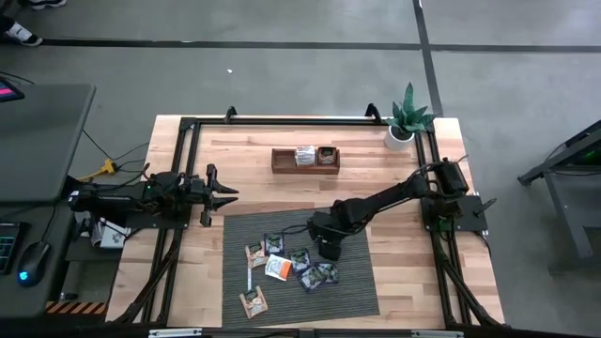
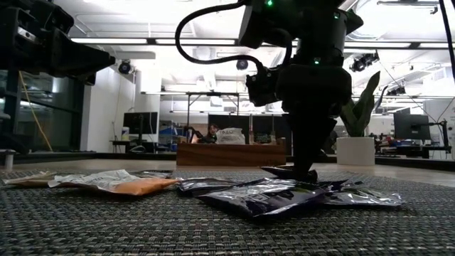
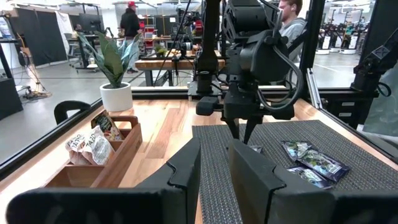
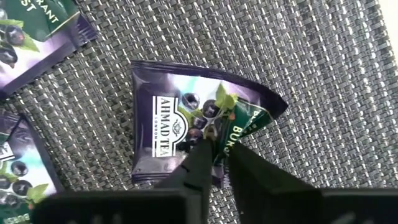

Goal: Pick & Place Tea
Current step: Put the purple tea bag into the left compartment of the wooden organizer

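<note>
Gripped sachet: your dark purple Ahmad Tea sachet (image 4: pixel 186 127) lies on the grey woven mat (image 1: pixel 352 291). One corner is lifted and creased, and its printed label runs sideways across the right wrist view. It is square, so you get no clear long axis.
Right gripper: your right gripper (image 4: pixel 214 155) points straight down on that sachet, jaws drawn narrow and pinching its edge by the green corner. In the high view it (image 1: pixel 329 246) sits near the mat's upper middle.
Other sachets: dark ones (image 1: pixel 315 274) lie just beside the gripper, with orange and white ones (image 1: pixel 276 268) and tan ones (image 1: pixel 254 301) farther toward the mat's near left.
Left gripper: your left gripper (image 1: pixel 223 195) waits off the mat's left edge, its jaws narrowly apart and holding nothing.
Tray: the wooden tray (image 1: pixel 282 161) with packets sits beyond the mat.
Plant: a potted plant (image 1: pixel 406 117) stands at the far right corner.
</note>
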Motion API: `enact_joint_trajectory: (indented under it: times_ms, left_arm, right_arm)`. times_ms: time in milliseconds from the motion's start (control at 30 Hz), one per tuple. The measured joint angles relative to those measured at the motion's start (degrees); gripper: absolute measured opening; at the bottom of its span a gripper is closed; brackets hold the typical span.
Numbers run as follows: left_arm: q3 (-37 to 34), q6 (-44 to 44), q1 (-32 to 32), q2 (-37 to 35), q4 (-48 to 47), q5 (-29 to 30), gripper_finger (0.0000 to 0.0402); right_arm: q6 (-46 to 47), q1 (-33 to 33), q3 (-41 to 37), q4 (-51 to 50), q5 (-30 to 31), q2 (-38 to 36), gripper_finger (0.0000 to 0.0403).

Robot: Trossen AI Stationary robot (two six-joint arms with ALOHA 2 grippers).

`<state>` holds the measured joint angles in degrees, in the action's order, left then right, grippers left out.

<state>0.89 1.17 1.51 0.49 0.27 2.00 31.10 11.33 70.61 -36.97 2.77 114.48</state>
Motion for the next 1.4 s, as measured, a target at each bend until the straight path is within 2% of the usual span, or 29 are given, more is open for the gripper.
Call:
enact_joint_trajectory:
  times_ms: [133,367,667,967,1200,1400]
  left_arm:
    - [-0.01,0.0,0.01,0.0,0.0,0.0,0.0082]
    - [0.01,0.02,0.01,0.0,0.0,0.0,0.0082]
    - [-0.01,0.02,-0.01,0.02,0.0,0.0,0.0082]
    - [-0.01,0.01,-0.01,0.01,0.0,0.0,0.0082]
    - [0.01,0.02,0.01,0.0,0.0,0.0,0.0082]
    - [0.0,0.11,-0.01,0.0,0.0,0.0,0.0082]
  right_arm:
    - [0.01,0.3,-0.07,-0.02,1.06,-0.09,0.0009]
    - [-2.54,1.86,3.93,-4.95,6.04,0.29,0.0005]
    - [-8.8,6.23,8.92,-12.92,28.32,0.5,0.0002]
    - [-15.29,8.62,9.01,-13.09,42.99,0.48,0.0001]
    - [-17.94,8.64,9.07,-12.98,47.55,0.37,0.0]
    - [-18.33,8.64,9.09,-12.94,48.35,0.28,0.0]
